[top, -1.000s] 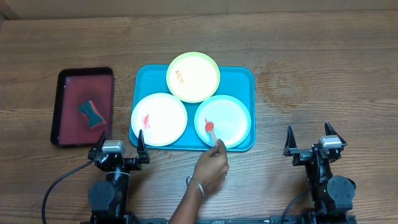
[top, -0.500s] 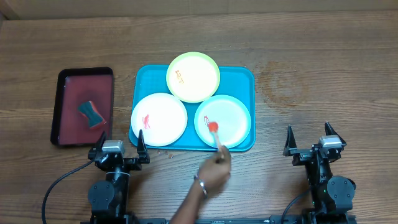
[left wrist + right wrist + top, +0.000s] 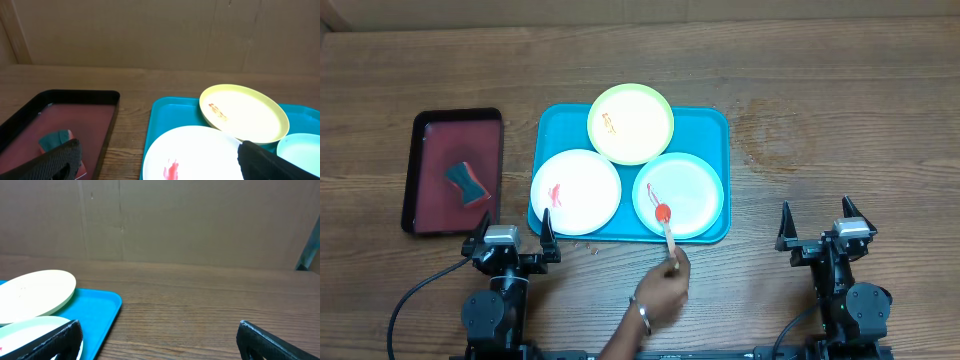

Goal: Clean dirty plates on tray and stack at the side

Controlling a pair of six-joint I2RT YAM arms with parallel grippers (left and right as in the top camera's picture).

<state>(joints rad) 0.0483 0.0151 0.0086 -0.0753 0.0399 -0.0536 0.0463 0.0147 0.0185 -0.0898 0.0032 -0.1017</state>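
Note:
Three dirty plates lie on the turquoise tray (image 3: 708, 128): a yellow-green plate (image 3: 631, 123) at the back, a white plate (image 3: 576, 192) front left with a red smear, and a mint-rimmed plate (image 3: 680, 196) front right. A person's hand (image 3: 661, 288) holds a stick with a red tip (image 3: 663, 213) on the mint-rimmed plate. My left gripper (image 3: 510, 232) stands open just in front of the tray's left corner. My right gripper (image 3: 826, 223) stands open, to the right of the tray. The left wrist view shows the white plate (image 3: 195, 152) and yellow-green plate (image 3: 245, 112).
A dark red tray (image 3: 430, 150) with a black rim lies left of the turquoise tray and holds a teal and red sponge (image 3: 466, 182). The person's forearm reaches in from the front edge between my two arms. A cardboard wall stands behind the table.
The person's hand has drawn back toward the front edge, moving the red-tipped stick nearer the front rim of the mint-rimmed plate. Both arms have stayed still.

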